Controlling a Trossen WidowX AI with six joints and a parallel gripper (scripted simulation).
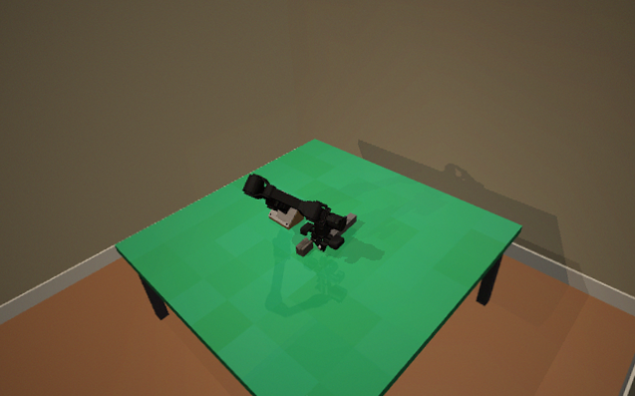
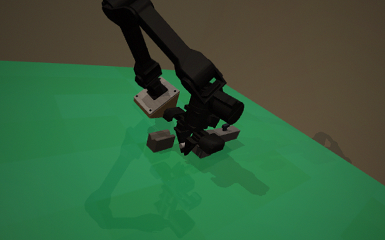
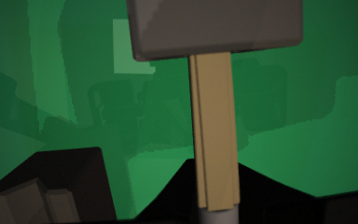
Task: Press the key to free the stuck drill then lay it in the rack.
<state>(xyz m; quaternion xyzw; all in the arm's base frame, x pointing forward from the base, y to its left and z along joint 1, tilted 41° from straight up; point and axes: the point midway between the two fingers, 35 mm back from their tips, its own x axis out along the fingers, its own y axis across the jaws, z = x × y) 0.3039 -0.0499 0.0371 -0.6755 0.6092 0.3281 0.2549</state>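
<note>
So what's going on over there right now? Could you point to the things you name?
The arm's gripper [image 1: 321, 247] [image 2: 183, 152] [image 3: 205, 166] is shut on the grey end of the drill [image 3: 215, 131] [image 2: 181, 144]. The drill's tan part runs up to the grey block [image 3: 216, 28], so it does not look pulled out. The grooved rack [image 1: 303, 246] [image 2: 160, 142] [image 3: 20, 203] stands beside the gripper, with no drill laid in it. Whether the block has let go of the drill, I can't tell.
</note>
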